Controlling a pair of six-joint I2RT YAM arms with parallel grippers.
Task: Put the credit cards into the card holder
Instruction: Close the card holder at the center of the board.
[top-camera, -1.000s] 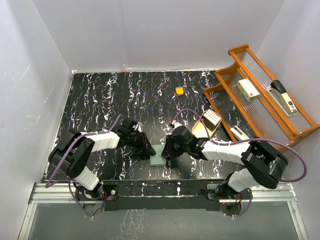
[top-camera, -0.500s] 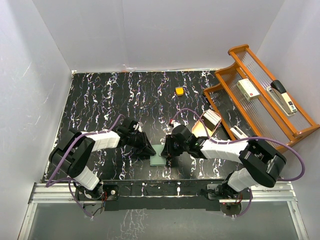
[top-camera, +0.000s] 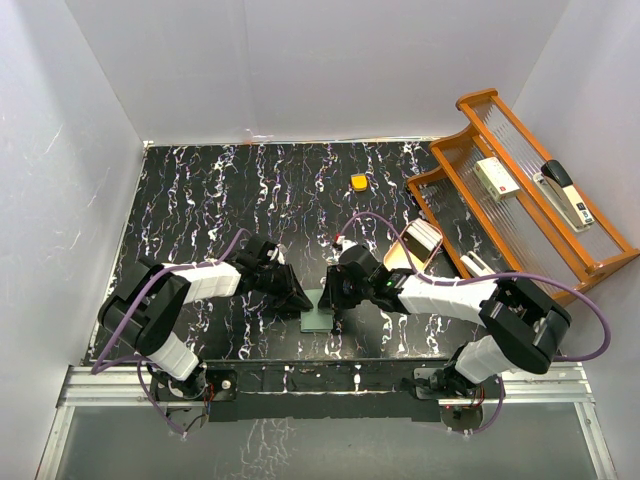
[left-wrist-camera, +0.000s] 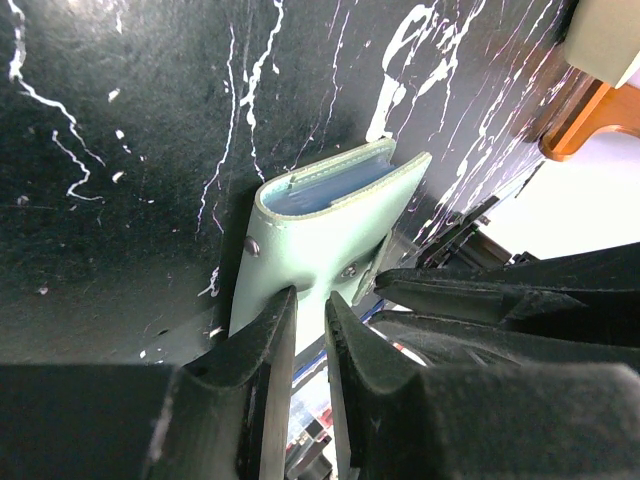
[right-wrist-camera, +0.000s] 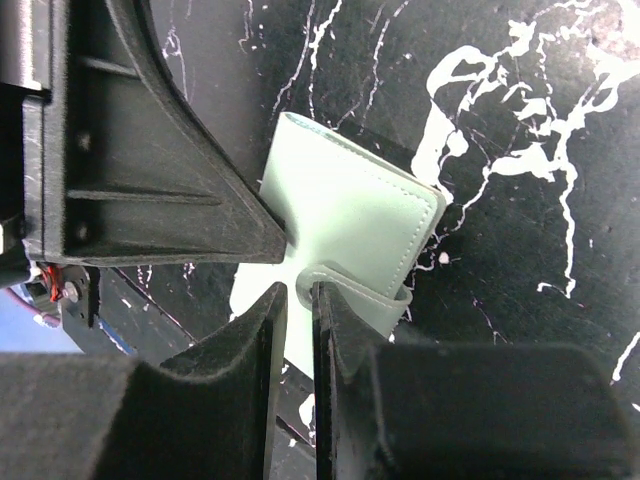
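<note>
Where the two arms meet near the front edge of the black marbled table (top-camera: 200, 210), the left gripper (top-camera: 299, 299) pinches one edge of the pale green card holder (top-camera: 318, 320), its jaws nearly together. The holder is folded almost shut, and pale blue inner pockets show. The right gripper (top-camera: 327, 297) clamps the opposite edge beside the snap tab (right-wrist-camera: 360, 292), its jaws almost closed. Further right sit a tan oval dish (top-camera: 398, 262) and a wooden rack (top-camera: 478, 99).

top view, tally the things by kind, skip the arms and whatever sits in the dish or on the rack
card holder: 1
orange block: 1
tan dish: 1
wooden rack: 1
total: 4
</note>
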